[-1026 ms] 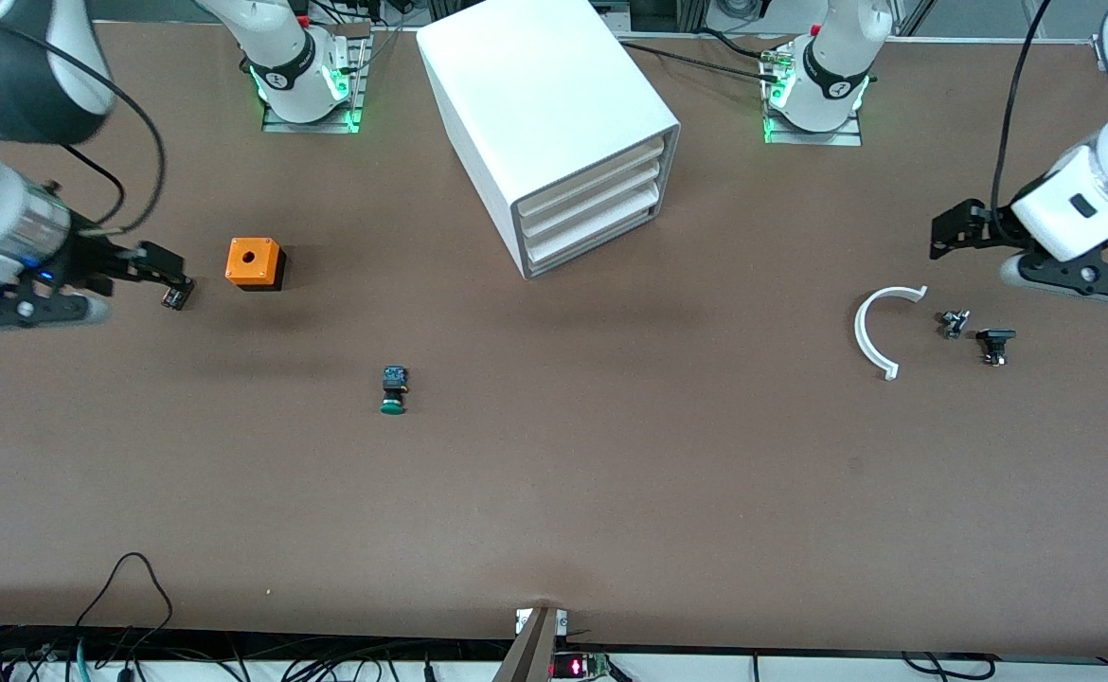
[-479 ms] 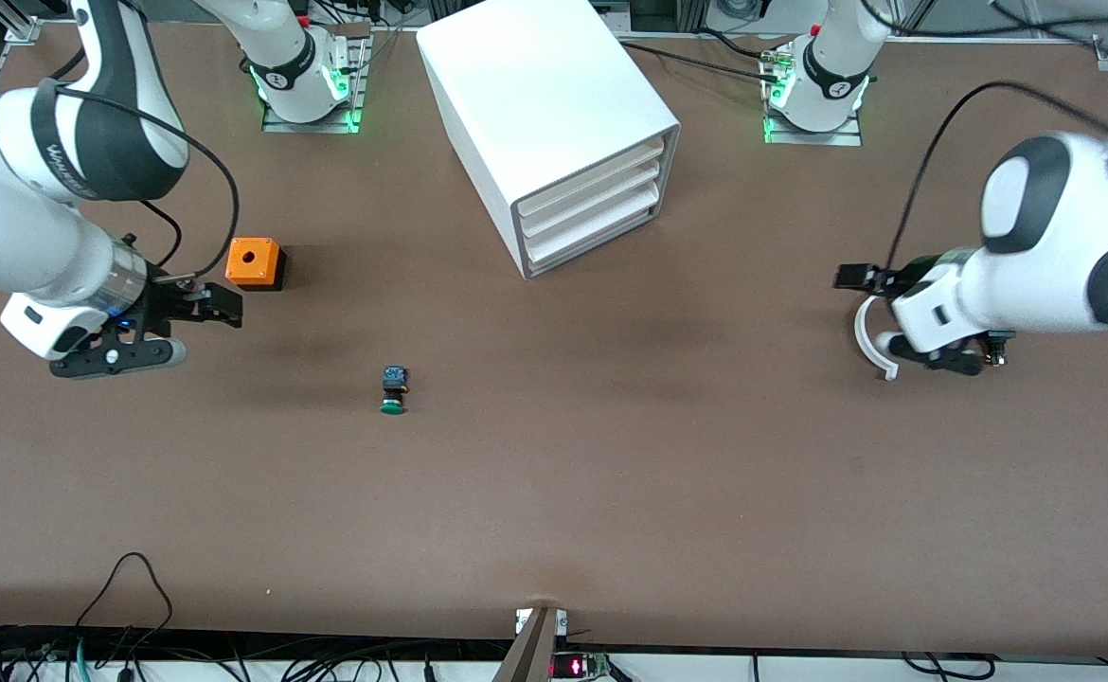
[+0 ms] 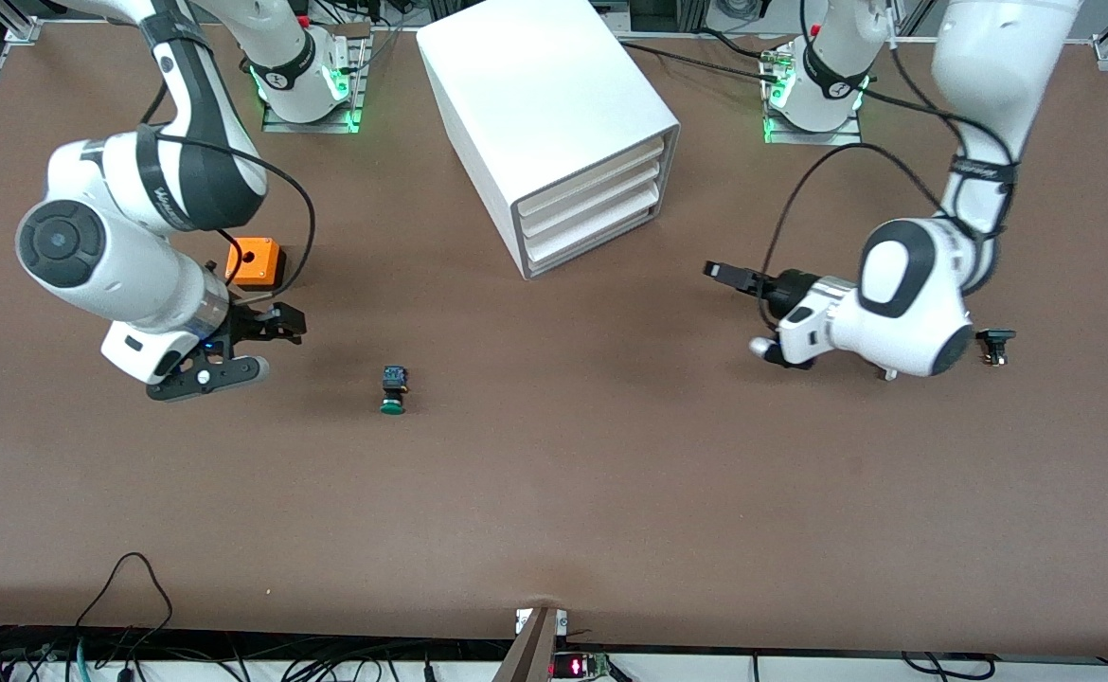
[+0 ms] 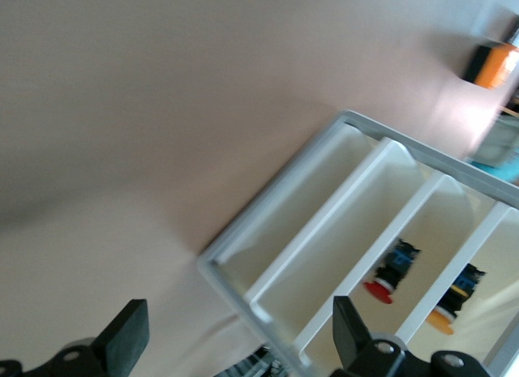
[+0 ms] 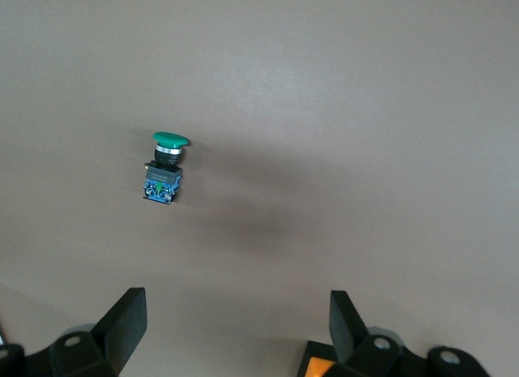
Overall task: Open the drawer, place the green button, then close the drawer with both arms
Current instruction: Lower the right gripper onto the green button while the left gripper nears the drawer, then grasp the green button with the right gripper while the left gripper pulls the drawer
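Red- and orange-capped buttons (image 4: 388,267) inside cabinet (image 3: 545,104)

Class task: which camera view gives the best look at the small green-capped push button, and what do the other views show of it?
The right wrist view: the small green-capped push button with black body and blue rear lies clear on the bare table. The front view shows it tiny, nearer the camera than the cabinet. The left wrist view misses it.
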You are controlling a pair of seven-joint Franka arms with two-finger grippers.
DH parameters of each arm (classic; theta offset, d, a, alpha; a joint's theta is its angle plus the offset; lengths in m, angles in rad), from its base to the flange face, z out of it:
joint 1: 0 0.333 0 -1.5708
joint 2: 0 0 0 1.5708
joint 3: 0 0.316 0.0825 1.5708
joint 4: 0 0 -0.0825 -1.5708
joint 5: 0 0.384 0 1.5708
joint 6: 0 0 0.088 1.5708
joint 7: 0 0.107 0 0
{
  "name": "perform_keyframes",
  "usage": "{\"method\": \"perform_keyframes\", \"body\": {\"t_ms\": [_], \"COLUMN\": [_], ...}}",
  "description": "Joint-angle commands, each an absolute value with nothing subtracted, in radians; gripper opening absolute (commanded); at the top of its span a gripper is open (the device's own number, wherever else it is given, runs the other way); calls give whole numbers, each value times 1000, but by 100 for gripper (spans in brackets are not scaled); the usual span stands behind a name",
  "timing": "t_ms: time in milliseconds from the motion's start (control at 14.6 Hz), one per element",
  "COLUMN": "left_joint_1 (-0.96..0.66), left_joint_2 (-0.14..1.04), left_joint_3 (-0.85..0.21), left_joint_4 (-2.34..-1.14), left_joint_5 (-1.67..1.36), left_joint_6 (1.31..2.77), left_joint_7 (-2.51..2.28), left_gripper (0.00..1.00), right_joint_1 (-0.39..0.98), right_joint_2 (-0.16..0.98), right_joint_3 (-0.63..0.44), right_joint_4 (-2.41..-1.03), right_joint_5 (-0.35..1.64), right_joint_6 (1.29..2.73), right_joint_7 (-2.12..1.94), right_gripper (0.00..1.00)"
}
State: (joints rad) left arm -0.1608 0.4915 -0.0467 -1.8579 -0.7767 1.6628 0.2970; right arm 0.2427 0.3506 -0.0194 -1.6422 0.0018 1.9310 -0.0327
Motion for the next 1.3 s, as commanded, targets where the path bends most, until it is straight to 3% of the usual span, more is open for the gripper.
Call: {"method": "perform_keyframes", "body": {"t_ms": [0,411,753,821,889,958,1095,1163,1232], "left_joint_1": [-195,-216,-238,-239,-241,-242,-247,-248,-249], "left_joint_2": [528,572,591,592,592,592,597,598,600], "left_joint_3": [-80,-199,-235,-236,-238,-250,-258,-258,-256], "left_joint_4": [-1888,-2020,-2077,-2088,-2094,-2105,-2123,-2123,-2122], "left_joint_5": [-880,-1014,-1081,-1083,-1083,-1078,-1077,-1077,-1078], "left_joint_6": [1680,1845,1881,1891,1902,1907,1962,1983,1997], "left_joint_7": [348,485,492,492,495,511,581,592,591], "left_gripper": [100,95,95,91,81,54,12,4,4], "right_joint_1": [273,383,390,390,390,390,394,397,403], "right_joint_2": [409,497,549,560,575,590,606,618,632], "right_joint_3": [-25,-25,-26,-26,-26,-26,-26,-26,-26], "right_joint_4": [-1620,-1744,-1776,-1793,-1799,-1799,-1799,-1799,-1798], "right_joint_5": [15,26,31,31,31,31,31,31,32], "right_joint_6": [1951,2245,2295,2328,2354,2364,2378,2390,2410], "right_joint_7": [-28,138,208,237,277,300,314,339,348], "right_gripper": [100,100,100,100,100,100,100,100,100]}}
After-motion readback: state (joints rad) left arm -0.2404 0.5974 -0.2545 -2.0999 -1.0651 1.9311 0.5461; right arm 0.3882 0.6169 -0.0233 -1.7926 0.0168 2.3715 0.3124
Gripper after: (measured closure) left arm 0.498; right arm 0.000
